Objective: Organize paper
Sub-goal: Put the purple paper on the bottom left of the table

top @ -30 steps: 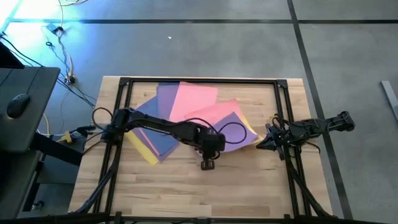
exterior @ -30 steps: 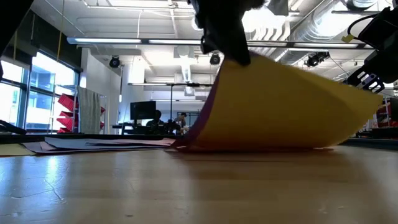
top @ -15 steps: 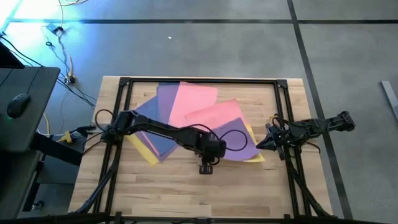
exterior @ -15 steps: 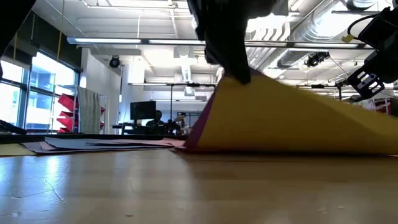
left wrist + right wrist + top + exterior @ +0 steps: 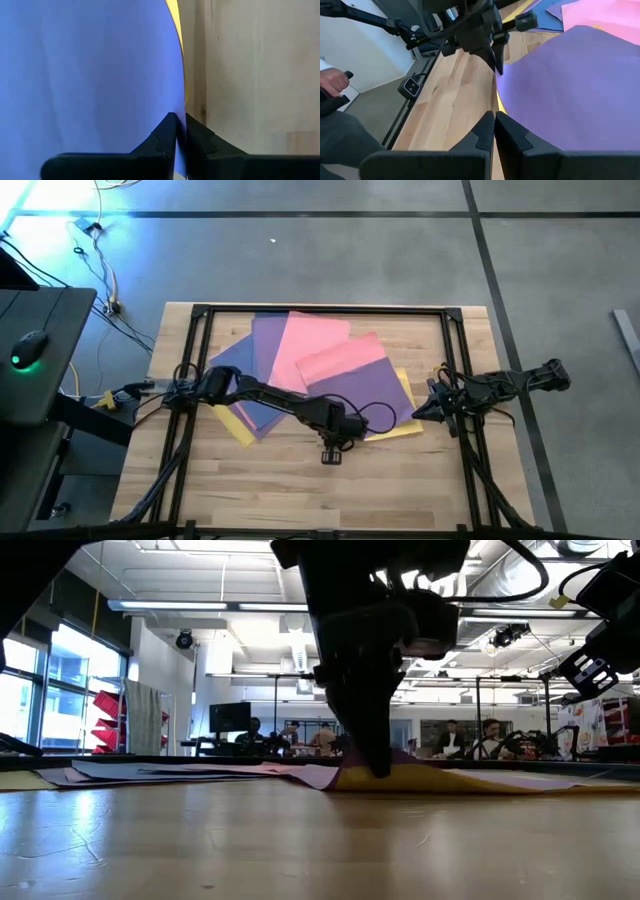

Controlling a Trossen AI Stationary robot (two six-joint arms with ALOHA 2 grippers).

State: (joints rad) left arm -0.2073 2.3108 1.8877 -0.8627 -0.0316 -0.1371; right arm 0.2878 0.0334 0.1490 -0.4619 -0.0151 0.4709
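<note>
I have lowered the lifted purple sheet [image 5: 368,392] flat onto the tabletop [image 5: 270,480]; my left jaws [image 5: 333,442] stay pinched on its edge, right jaws [image 5: 417,411] closed empty beside it.

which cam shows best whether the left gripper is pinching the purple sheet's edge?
Left wrist view: left gripper fingers are shut on the purple sheet at its edge, with yellow beneath. The high view shows the sheet's layout, but the arm covers the grip. The low view shows only a silhouette. The right wrist view shows it from afar.

Black jointed arms, looped black cables, tapered tool [image 5: 180,131] fingers.
</note>
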